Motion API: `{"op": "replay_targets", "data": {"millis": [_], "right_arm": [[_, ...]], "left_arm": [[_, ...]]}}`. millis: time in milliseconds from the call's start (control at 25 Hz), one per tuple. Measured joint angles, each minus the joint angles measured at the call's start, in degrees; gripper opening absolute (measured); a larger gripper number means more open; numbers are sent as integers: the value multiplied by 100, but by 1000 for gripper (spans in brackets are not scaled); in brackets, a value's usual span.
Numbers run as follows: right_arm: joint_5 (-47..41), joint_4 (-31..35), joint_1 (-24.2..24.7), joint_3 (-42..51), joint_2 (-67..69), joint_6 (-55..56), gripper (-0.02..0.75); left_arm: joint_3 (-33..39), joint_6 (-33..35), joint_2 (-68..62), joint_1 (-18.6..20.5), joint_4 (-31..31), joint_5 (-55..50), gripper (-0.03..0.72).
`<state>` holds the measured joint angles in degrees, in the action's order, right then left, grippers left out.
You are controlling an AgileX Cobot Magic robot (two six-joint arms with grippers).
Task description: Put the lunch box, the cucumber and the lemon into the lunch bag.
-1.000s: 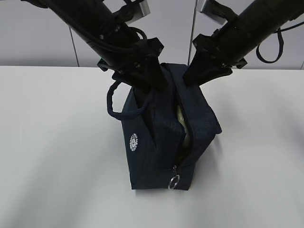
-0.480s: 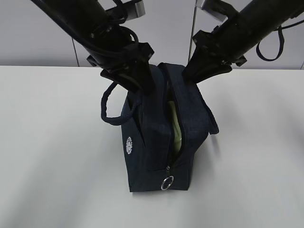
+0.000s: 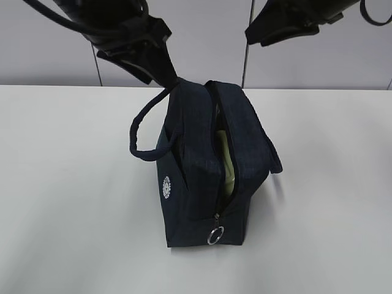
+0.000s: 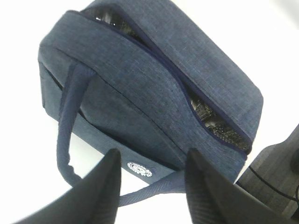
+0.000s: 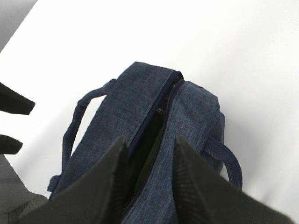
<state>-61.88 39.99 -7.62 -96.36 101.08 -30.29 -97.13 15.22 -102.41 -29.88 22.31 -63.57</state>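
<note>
Your dark navy boxy fabric lunch bag (image 3: 211, 168) stands mid-frame on the white surface (image 3: 67, 202), zipper slit running toward the camera and part open, crinkled shiny lining showing inside (lunch box, cucumber, lemon hidden). Left gripper (image 4: 152, 186) and right gripper (image 5: 149, 175) hang above it, jaws parted, empty; left is nearer.

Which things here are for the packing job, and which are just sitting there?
For the job:
- lunch bag, zipper partly open

The lunch box, cucumber and lemon can't be seen.

Just there:
- white table
- nothing else lying about
</note>
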Motion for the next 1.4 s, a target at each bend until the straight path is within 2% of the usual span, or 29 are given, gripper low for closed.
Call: {"op": "replay_targets", "data": {"millis": [440,720,1000,1400], "right_arm": [[220,-12,0,50,-1434,-407,246],[1296,96,0,1078,-2960,-433,246],[1867,147,0,2554,-4773,-444,246],[1892,159,0,4651,-7283,-355,241]], "left_arm": [[0,-9,1100,0,-248,428,309],[352,-9,1818,0,-223,994,281],[1480,-9,2877,0,-276,1385,259],[3902,-9,5380,0,-427,2225,258]]}}
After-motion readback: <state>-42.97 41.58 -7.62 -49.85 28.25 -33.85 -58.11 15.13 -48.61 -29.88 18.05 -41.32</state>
